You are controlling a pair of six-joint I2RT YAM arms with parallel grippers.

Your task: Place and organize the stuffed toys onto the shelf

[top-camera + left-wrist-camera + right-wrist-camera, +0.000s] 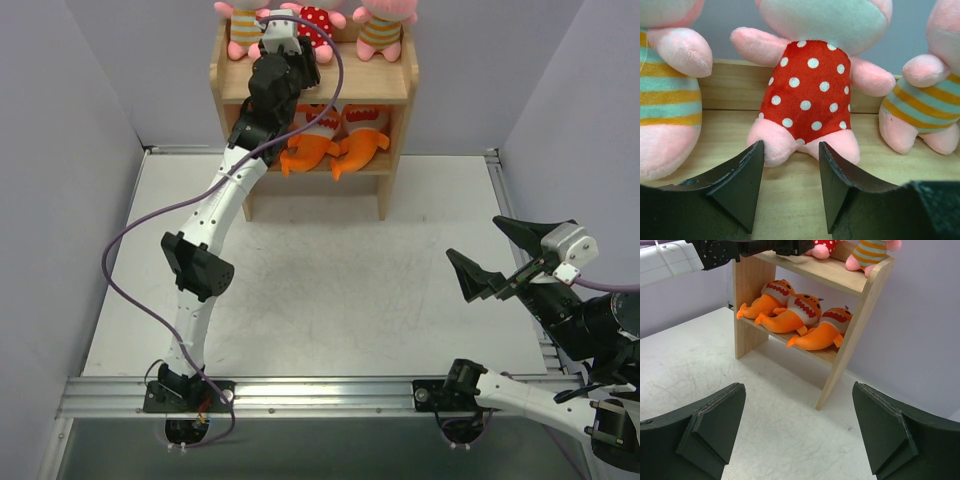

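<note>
The wooden shelf stands at the back of the table. On its top tier sit three pink dolls: a striped one at left, the red polka-dot one in the middle, a striped one at right. Three orange fish toys lie on the middle tier; they also show in the right wrist view. My left gripper is open and empty just in front of the polka-dot doll, its fingertips at the doll's feet. My right gripper is open and empty above the table's right side.
Purple walls close in the sides and back. A metal rail runs along the near edge. The left arm stretches across the table's left side to the shelf top. The shelf's side panel stands ahead of the right gripper.
</note>
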